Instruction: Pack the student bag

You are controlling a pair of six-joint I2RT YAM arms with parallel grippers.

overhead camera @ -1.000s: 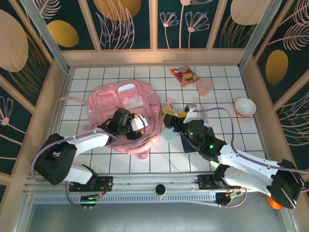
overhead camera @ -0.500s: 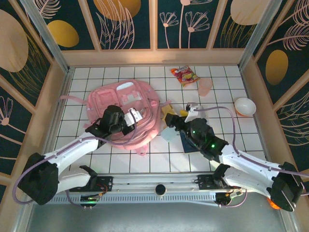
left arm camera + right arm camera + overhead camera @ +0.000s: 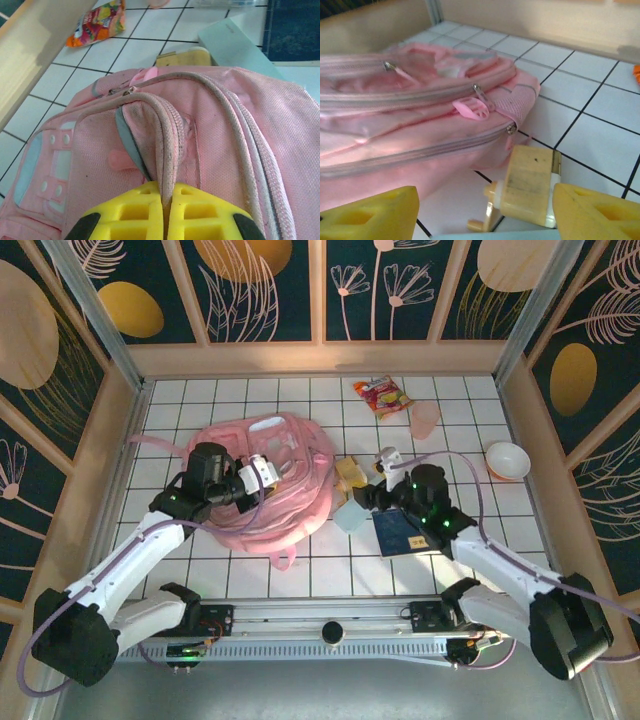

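- The left end effector (image 3: 165,202) is clamping shut on the student bag (image 3: 225,135). Its yellow fingers (image 3: 125,212) are pressing together with a raised, zip-edged fabric ridge pinched between them.
- In the top view the left end effector (image 3: 256,472) is sitting over the upper middle of the bag, with the arm reaching in from the near left.
- The student bag (image 3: 285,505) is lying on the white tiled table (image 3: 200,570), left of centre. It is bunching up around the pinched spot.
- The right end effector (image 3: 485,220) is standing open, yellow fingers (image 3: 370,215) wide apart and gripping nothing.
- A tan block (image 3: 527,192) is lying on the tiles ahead of the gap between those fingers. It is just beside the bag's (image 3: 395,115) edge; I cannot tell whether they are touching.
- In the top view the right end effector (image 3: 368,497) is hovering low just right of the bag. It is near the tan block (image 3: 349,472), a pale blue box (image 3: 350,518) and a dark blue booklet (image 3: 398,533).
- Farther back, a snack packet (image 3: 382,396), a pink cup (image 3: 425,419) and a white bowl (image 3: 507,460) are sitting well apart from the bag.
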